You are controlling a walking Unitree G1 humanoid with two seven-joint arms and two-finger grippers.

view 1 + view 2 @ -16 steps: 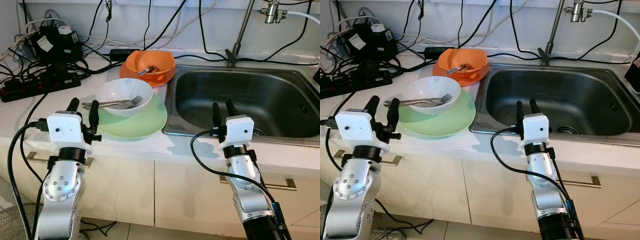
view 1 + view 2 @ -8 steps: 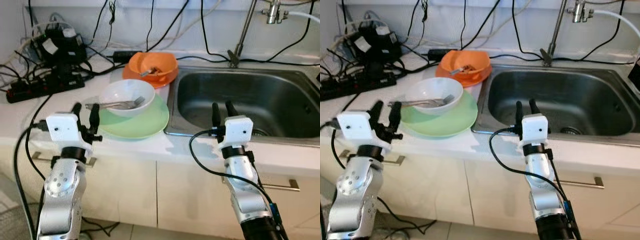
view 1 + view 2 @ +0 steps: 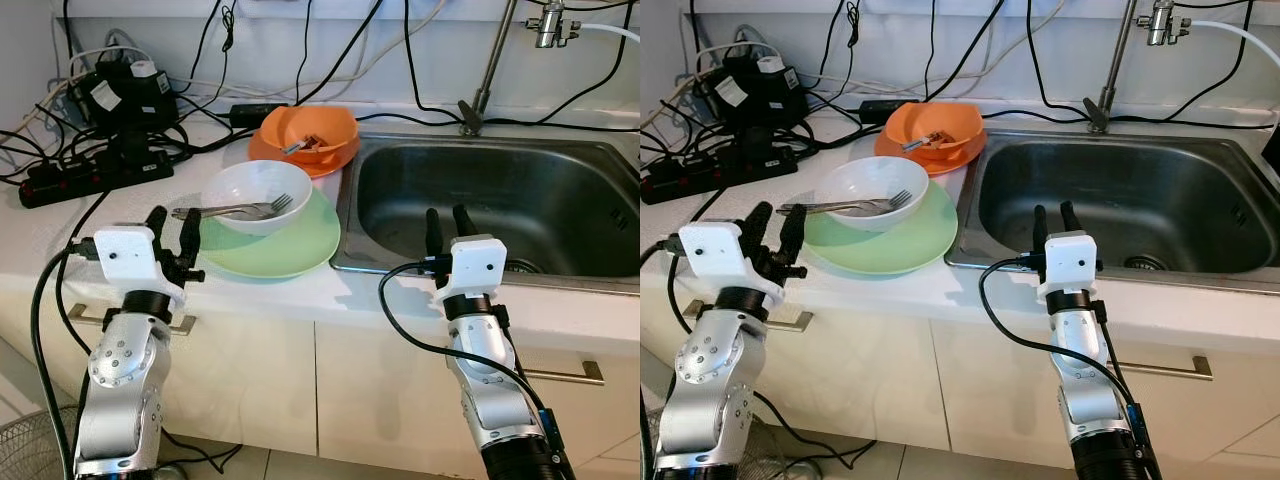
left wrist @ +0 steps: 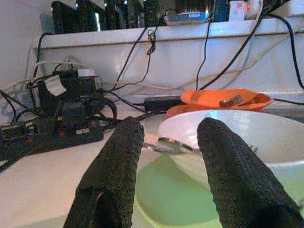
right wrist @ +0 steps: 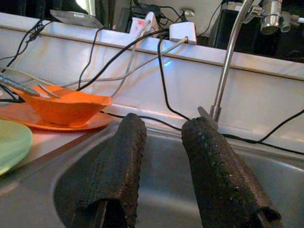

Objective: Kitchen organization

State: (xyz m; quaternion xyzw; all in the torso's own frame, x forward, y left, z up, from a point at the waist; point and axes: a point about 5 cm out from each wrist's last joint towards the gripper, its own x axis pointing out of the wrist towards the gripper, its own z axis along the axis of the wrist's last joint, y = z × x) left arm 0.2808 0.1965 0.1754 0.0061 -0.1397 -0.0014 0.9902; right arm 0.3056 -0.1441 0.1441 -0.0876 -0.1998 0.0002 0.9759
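A white bowl (image 3: 250, 193) holding a fork (image 3: 262, 208) stands on a light green plate (image 3: 275, 250) on the white counter. Behind it an orange bowl (image 3: 306, 128) with cutlery rests on an orange plate (image 3: 270, 152) beside the steel sink (image 3: 500, 200). My left gripper (image 3: 172, 222) is open at the counter's front edge, just left of the green plate, holding nothing. Over the sink's front rim my right gripper (image 3: 447, 221) is open and empty. In the left wrist view the white bowl (image 4: 247, 137) lies close beyond the fingers (image 4: 118, 166).
A black power strip (image 3: 95, 178), adapters and tangled cables crowd the counter's back left. A tap (image 3: 490, 70) rises behind the sink. Cabinet fronts with metal handles (image 3: 570, 374) lie below the counter.
The camera has shifted a little. Both grippers hold the same open pose near the counter edge; the dishes have not moved.
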